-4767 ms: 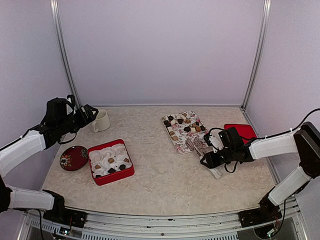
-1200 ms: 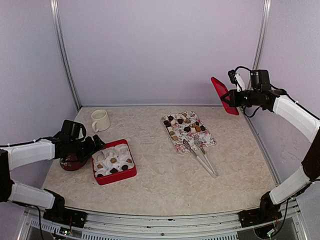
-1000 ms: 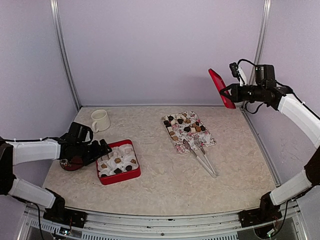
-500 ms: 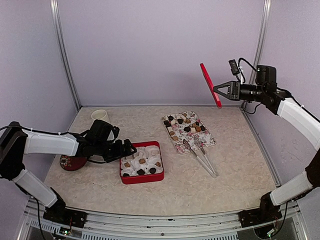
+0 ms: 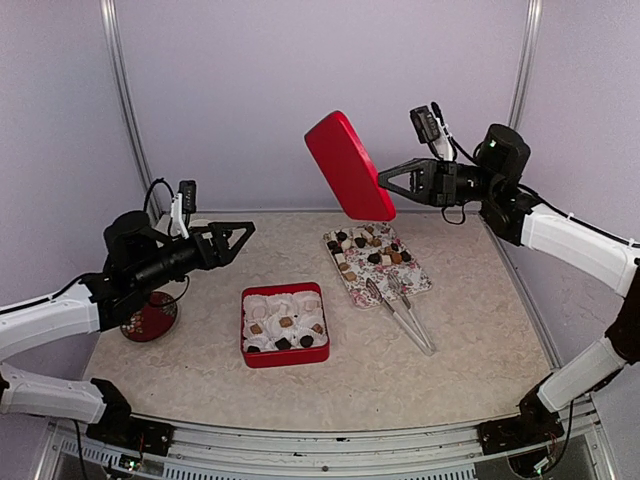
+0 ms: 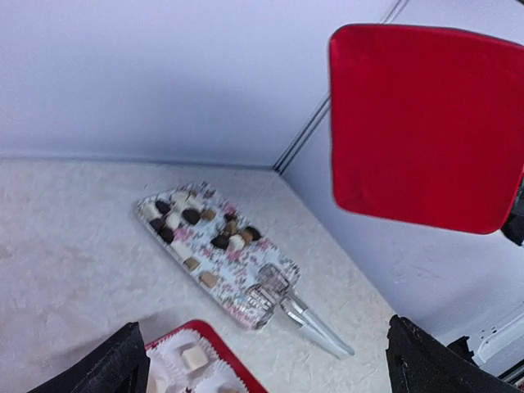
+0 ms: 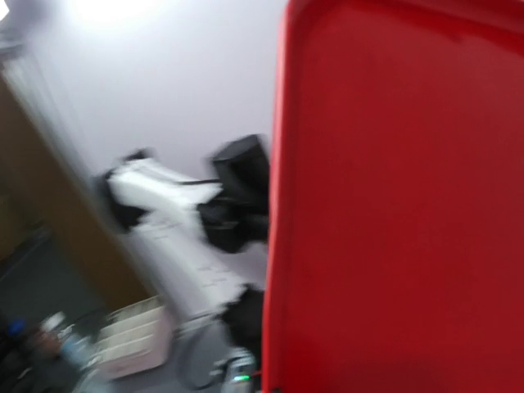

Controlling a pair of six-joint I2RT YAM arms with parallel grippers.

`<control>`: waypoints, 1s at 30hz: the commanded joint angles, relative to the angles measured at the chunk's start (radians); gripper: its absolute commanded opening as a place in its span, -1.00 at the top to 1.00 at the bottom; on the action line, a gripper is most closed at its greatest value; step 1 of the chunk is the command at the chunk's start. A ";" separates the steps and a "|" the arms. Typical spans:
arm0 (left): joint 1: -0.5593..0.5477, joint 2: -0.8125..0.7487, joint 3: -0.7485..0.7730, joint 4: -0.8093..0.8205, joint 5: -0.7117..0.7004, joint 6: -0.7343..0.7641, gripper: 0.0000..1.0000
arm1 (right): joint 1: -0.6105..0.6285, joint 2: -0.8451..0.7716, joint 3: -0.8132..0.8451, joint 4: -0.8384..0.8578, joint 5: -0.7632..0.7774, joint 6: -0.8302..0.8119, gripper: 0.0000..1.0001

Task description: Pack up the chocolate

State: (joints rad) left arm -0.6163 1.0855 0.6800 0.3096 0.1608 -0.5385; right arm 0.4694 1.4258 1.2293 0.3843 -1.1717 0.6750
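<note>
The chocolate lies as small brown, tan and white pieces on a floral tray, also in the left wrist view. More pieces sit in white paper cups inside an open red box. My right gripper is shut on the edge of the box's red lid, held tilted high above the tray. The lid fills the right half of the right wrist view and hides the fingers. My left gripper hangs open and empty in the air, up and left of the box, pointing toward the tray.
Clear plastic tongs lie with their tips on the tray's near end and reach toward the front right; the left wrist view shows the tongs too. A dark red oval dish sits at the left, under my left arm. Walls close in on three sides.
My left gripper has come away from the red box and risen up and back. The box stays at table centre. My right arm has swung the lid left and turned its broad face into view.
</note>
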 commanded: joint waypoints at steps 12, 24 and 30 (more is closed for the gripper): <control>-0.056 -0.242 -0.155 0.392 0.336 0.484 -0.95 | 0.274 0.140 0.204 0.671 -0.398 0.435 1.00; -0.226 -0.215 -0.042 0.356 0.495 0.595 -0.60 | 0.415 0.193 0.319 0.650 -0.473 0.465 1.00; -0.261 -0.220 -0.011 0.334 0.466 0.620 -0.56 | 0.472 0.207 0.338 0.646 -0.494 0.472 1.00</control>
State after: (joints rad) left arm -0.8661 0.8719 0.6327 0.6670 0.6250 0.0402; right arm 0.9039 1.6257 1.5368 1.0000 -1.5623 1.1412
